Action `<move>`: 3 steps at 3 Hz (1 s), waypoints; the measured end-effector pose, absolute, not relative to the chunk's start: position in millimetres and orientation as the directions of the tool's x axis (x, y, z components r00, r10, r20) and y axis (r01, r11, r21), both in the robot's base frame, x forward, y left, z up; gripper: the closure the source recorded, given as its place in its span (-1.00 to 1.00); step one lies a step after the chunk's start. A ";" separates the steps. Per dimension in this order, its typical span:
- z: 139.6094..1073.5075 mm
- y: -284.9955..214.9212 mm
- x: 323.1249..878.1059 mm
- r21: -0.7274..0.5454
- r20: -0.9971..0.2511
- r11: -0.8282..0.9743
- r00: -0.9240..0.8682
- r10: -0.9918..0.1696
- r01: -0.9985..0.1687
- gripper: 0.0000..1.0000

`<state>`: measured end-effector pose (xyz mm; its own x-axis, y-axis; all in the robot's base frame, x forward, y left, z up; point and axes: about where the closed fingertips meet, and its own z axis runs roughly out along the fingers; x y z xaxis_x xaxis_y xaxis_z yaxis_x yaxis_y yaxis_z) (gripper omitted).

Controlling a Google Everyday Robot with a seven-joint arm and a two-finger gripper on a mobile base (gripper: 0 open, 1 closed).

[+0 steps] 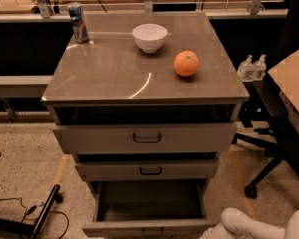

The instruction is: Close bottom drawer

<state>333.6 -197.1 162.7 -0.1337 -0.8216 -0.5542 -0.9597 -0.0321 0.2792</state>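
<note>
The bottom drawer [139, 227] is seen open at 6 o'clock. The pincer is cropped off past the white arm [241, 223] at 5 o'clock; its state cannot be told.

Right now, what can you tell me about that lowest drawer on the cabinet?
The bottom drawer is grey-brown, metal by its look, and pulled far out past the two drawers above. Its shallow box is dark, with nothing visible inside. Its low front lies at the picture's lower edge, its small dark handle partly cut off. The robot's white arm shows at the picture's lower right, beside the front corner; contact cannot be told. The gripper is out of view.
</note>
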 end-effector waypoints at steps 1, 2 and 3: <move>155.9 -199.4 342.6 0.235 -0.567 0.014 -0.149 -0.810 -0.972 1.00; 147.6 -196.9 352.2 0.197 -0.586 0.045 -0.155 -0.795 -0.979 1.00; 137.0 -188.2 363.0 0.183 -0.605 0.048 -0.151 -0.782 -0.982 1.00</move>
